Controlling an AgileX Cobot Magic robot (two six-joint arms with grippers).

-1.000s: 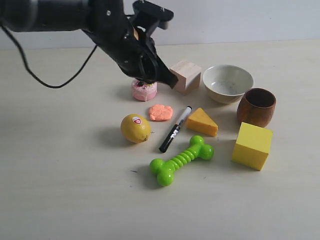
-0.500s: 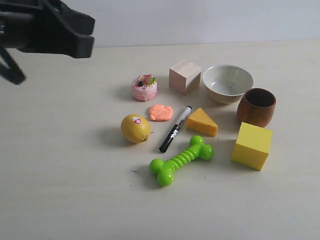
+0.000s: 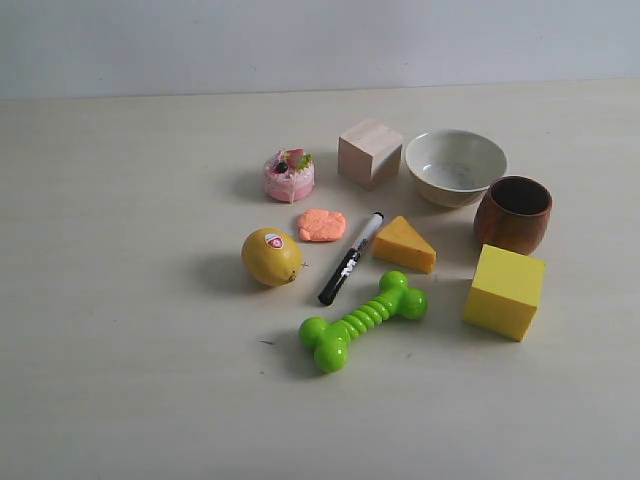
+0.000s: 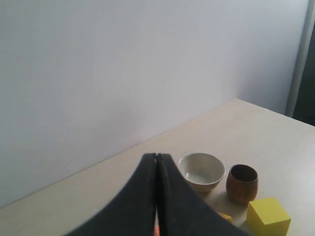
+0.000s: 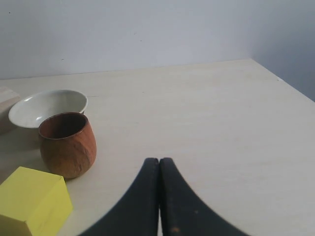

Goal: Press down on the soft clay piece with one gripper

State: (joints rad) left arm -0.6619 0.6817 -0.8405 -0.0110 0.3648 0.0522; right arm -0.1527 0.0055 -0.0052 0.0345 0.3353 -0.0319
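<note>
The soft clay piece (image 3: 321,225), a small salmon-orange lump, lies on the table between the pink toy cake (image 3: 289,176) and the black marker (image 3: 349,259). No arm or gripper shows in the exterior view. In the left wrist view my left gripper (image 4: 156,156) is shut with nothing in it, raised well above the table; a sliver of orange shows through the slit at the fingers' base. In the right wrist view my right gripper (image 5: 159,161) is shut and empty, over bare table beside the wooden cup (image 5: 67,144).
Around the clay: a lemon (image 3: 271,256), orange cheese wedge (image 3: 404,245), green bone toy (image 3: 362,320), wooden cube (image 3: 369,153), white bowl (image 3: 455,166), brown wooden cup (image 3: 513,214) and yellow block (image 3: 505,291). The table's right edge shows in the right wrist view.
The left arm, which hung over the toy cake and clay a second ago, swung up and left and has left the exterior view. The objects have not moved.
</note>
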